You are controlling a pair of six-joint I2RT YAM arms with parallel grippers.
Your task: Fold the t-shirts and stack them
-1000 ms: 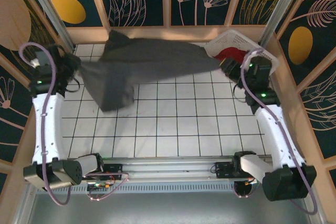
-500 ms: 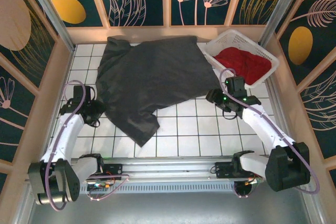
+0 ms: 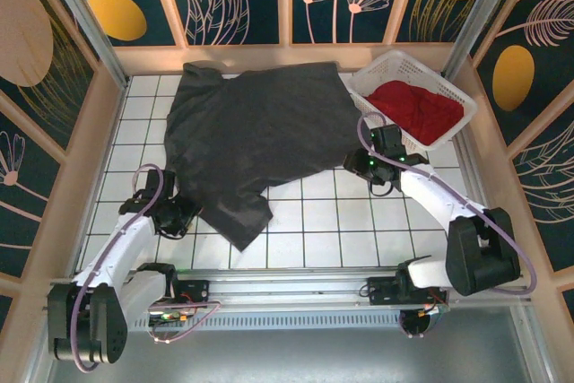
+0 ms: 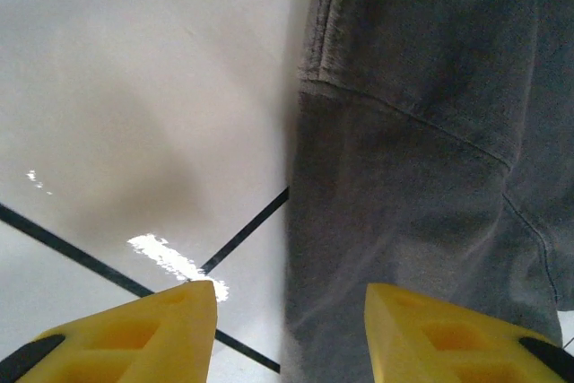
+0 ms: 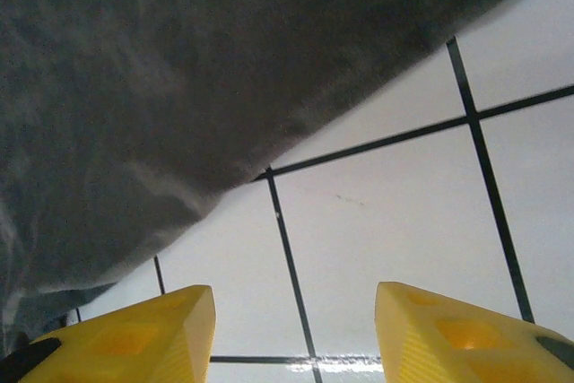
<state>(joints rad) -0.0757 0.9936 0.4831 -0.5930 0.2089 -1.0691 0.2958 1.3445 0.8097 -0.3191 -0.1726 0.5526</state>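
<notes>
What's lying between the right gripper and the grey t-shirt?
Just bare white table tile, seen in the right wrist view between the right gripper and the grey t-shirt.

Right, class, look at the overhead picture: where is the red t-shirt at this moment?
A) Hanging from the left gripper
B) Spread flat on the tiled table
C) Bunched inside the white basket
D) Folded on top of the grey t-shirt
C: the red t-shirt lies crumpled inside the white basket at the far right corner, apart from the grey t-shirt spread on the table.
</notes>
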